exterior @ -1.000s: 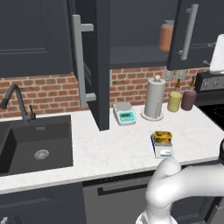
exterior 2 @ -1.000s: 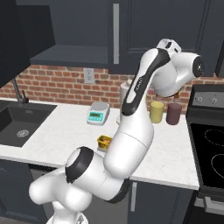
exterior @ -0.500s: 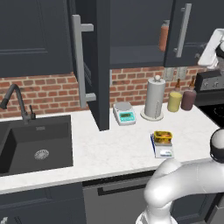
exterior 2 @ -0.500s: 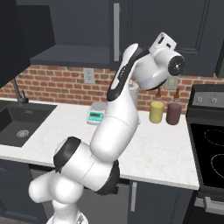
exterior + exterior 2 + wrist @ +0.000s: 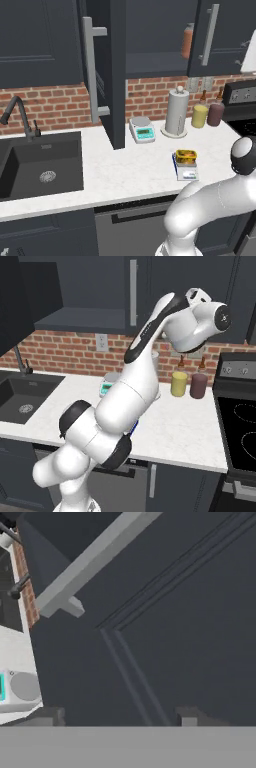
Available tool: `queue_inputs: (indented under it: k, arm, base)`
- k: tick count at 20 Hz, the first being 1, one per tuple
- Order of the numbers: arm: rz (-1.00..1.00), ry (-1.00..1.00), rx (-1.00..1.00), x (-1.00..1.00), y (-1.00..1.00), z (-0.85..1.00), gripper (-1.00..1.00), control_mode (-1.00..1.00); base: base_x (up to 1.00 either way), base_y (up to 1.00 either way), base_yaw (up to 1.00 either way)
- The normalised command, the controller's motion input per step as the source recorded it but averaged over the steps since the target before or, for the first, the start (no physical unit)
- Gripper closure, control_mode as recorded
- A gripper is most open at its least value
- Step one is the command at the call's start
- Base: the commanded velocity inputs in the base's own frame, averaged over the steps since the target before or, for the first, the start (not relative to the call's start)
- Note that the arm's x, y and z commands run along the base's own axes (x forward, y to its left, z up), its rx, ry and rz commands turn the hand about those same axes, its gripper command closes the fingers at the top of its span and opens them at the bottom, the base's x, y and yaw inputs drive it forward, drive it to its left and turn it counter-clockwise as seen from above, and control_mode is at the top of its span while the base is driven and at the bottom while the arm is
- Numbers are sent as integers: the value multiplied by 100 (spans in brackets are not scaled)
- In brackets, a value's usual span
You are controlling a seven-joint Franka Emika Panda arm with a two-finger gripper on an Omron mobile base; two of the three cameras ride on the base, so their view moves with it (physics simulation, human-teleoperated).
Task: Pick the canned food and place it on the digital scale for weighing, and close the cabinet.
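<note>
The canned food (image 5: 185,155), a flat yellow-gold tin, rests on the digital scale (image 5: 187,173) near the counter's front edge. The cabinet (image 5: 150,55) above stands open, its left door (image 5: 116,75) swung out edge-on and its right door (image 5: 225,35) closed. My gripper (image 5: 120,718) is raised high at the right. It sits close against the dark panelled face of a cabinet door (image 5: 175,627) to the right of the silver bar handle (image 5: 95,562). Its fingertips (image 5: 50,716) stand apart with nothing between them.
An orange-brown jar (image 5: 187,41) stands on the cabinet shelf. On the counter are a white scale with teal display (image 5: 142,129), a paper towel roll (image 5: 177,111), and yellow (image 5: 200,116) and dark red (image 5: 216,114) jars. The sink (image 5: 40,162) lies left, the stove (image 5: 240,426) right.
The arm has reconfigured, its elbow swinging while the hand stays high and turns toward the cabinet door. The tin stays on the scale.
</note>
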Motion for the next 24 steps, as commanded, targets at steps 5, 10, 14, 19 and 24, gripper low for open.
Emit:
queue_inputs:
  k: [5,10,14,19,24]
  arm:
    - [0,-16,2,-89,7,0,-100,-100]
    - [-3,-33,11,-100,68,-51,-100,-100]
    - [-15,-48,25,-69,100,-100,-100,-100]
    - [-20,-50,32,-74,100,-100,-100,-100]
    - [-20,-42,23,-68,100,-23,-100,-100]
  base:
    - [0,0,0]
    - [0,0,0]
    - [0,0,0]
    - [0,0,0]
    - [0,0,0]
